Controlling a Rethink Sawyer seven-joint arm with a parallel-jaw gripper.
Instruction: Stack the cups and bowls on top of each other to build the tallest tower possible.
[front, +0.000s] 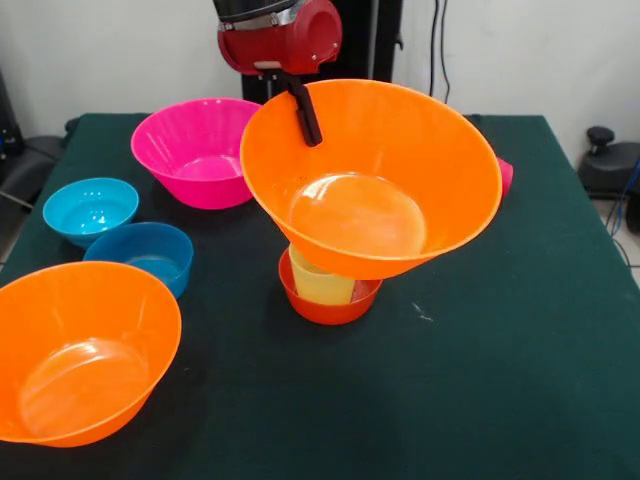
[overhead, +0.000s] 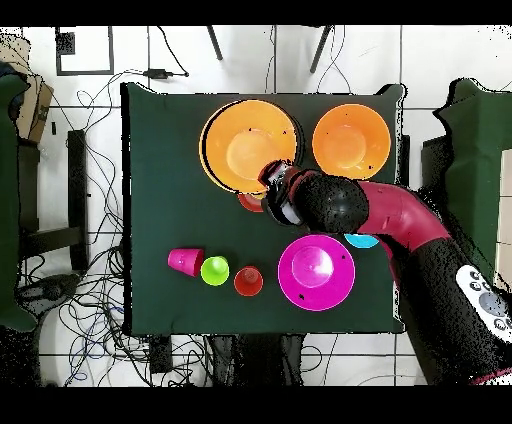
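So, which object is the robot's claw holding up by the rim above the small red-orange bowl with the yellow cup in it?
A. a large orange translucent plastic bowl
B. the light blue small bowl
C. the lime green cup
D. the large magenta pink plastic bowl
A: the claw grips the rim of a large orange translucent plastic bowl, tilted above the small red-orange bowl that holds the pale yellow cup.

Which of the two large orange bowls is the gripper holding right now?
The tilted large orange translucent bowl above the small red-orange bowl, pinched at its rim by the gripper. The other orange bowl rests on the table.
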